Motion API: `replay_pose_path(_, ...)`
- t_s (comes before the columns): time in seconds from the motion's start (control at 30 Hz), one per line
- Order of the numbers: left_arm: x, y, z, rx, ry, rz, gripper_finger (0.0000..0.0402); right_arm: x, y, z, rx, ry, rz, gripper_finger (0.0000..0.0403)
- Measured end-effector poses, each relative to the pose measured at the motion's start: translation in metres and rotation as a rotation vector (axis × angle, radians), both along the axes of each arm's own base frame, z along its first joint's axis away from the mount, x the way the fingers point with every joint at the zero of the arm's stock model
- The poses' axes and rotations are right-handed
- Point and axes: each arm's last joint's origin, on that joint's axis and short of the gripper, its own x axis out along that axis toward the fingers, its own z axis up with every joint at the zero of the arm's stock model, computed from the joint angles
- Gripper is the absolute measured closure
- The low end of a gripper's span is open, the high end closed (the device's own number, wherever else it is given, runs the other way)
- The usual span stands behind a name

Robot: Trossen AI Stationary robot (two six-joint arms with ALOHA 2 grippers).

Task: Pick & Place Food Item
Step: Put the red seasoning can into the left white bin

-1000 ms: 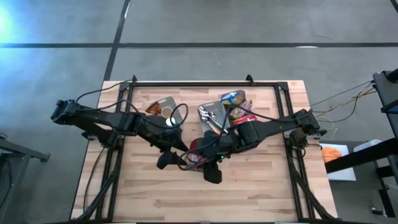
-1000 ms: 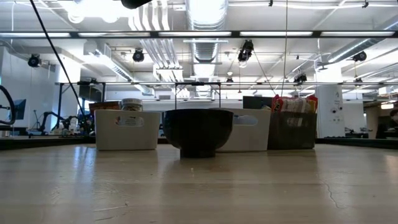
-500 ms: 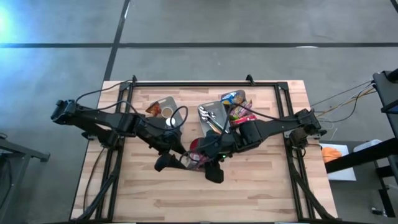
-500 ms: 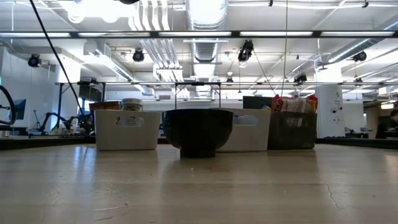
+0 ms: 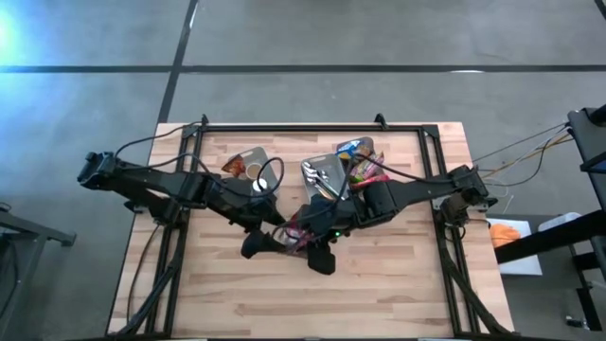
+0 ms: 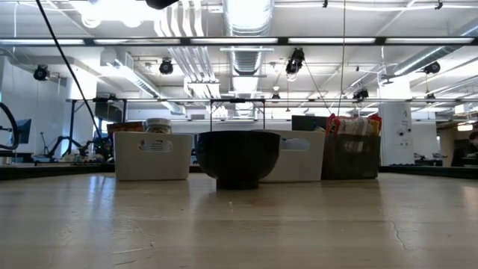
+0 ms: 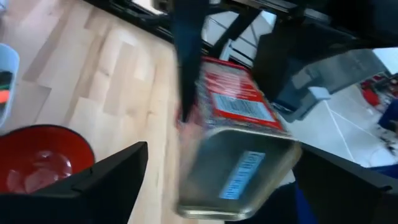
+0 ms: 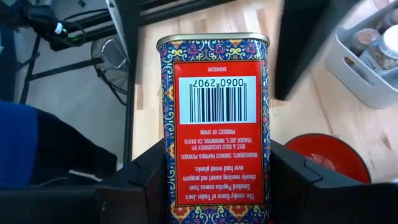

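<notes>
The right gripper [image 8: 214, 186] holds a red spice tin [image 8: 214, 118] between its fingers, high above the table. The left gripper [image 7: 217, 180] is near the same tin [image 7: 239, 149], its fingers wide apart and not touching it.

Robotics lab, ceiling ducts [image 6: 246, 30], strip lights [image 6: 418, 41], wooden workbench [image 6: 239, 224]

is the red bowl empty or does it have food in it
Looks empty. In the left wrist view the red bowl shows only its bare, shiny inside. The tin is still outside it, clamped in the right pincer.
</notes>
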Motion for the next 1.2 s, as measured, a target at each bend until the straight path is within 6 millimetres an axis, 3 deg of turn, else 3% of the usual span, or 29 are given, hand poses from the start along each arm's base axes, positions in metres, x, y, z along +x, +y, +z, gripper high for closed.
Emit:
replay_pose_path(0.37,0.003,0.0003,0.0003,0.059,-0.042,0.01,0.0073,0.0034,-0.0005,0.0029,0.007,-0.044,0.007,0.0218)
replay_pose_path(0.63,0.0047,-0.0002,0.0035,0.13,-0.117,-0.034,0.0195,0.0028,-0.0009,0.0037,0.01,-0.045,0.014,0.0218)
replay_pose_path(0.97,0.005,-0.0002,0.0041,0.156,-0.137,-0.049,0.0195,0.0016,-0.0011,0.0064,0.016,-0.056,0.013,0.0215)
replay_pose_path(1.2,0.0051,-0.0004,0.0052,0.144,-0.146,-0.061,0.0196,0.0019,0.0003,0.0083,0.005,-0.08,0.046,0.0165)
